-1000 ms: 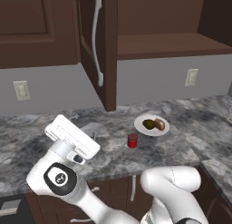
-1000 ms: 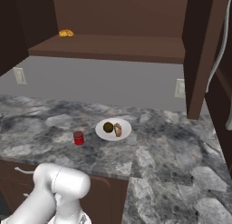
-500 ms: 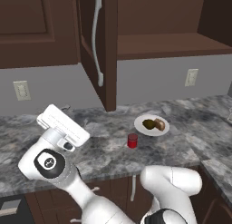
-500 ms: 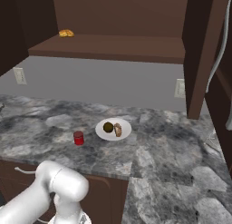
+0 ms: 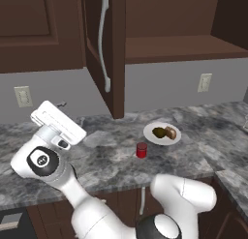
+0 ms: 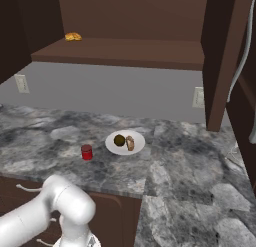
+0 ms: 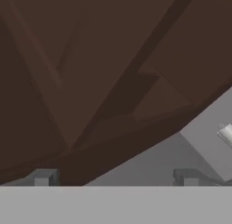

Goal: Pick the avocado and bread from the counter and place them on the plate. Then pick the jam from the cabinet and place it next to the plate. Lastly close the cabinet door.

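Since a second earlier, my arm had swung its hand up and left over the counter [image 5: 111, 160]. My claw [image 7: 115, 177] stood wide apart, gripping nothing, facing the cabinet door [image 5: 107, 49]. Avocado [image 6: 119, 139] and bread [image 6: 130, 143] lay on the plate [image 6: 138, 145], jam [image 6: 86, 152] just beside it, near the front edge.

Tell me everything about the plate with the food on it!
The plate is small, round, white and looks smooth. It lies flat on the grey marbled counter, below the open cabinet. On it sit a dark green avocado and a brown piece of bread, side by side. A red jar stands beside it, apart.
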Controlling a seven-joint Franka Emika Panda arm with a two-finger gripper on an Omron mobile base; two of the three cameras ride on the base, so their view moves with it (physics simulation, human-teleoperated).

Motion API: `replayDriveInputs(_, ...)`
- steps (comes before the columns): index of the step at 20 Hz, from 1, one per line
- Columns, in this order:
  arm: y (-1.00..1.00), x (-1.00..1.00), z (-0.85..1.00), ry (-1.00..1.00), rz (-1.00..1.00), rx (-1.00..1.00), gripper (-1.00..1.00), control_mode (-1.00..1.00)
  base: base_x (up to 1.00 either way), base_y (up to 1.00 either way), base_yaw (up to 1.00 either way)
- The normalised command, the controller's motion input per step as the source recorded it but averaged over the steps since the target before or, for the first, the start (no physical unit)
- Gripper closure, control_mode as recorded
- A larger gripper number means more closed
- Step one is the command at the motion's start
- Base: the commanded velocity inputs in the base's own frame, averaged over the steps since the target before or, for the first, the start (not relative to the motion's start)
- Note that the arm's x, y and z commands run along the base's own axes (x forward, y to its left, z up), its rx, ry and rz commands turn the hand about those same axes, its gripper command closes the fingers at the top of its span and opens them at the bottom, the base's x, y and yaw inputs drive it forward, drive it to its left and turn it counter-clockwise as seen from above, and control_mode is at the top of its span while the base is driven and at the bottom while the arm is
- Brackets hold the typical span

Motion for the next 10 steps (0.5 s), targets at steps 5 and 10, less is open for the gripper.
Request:
replayDriveInputs(5,0.12,0.21,0.21,-0.06,0.0,0.0,-1.0,-1.0,0.0,0.0,0.0)
replayDriveInputs(10,0.0,0.01,0.31,-0.18,-0.01,0.0,-1.0,-1.0,0.0,0.0,0.0)
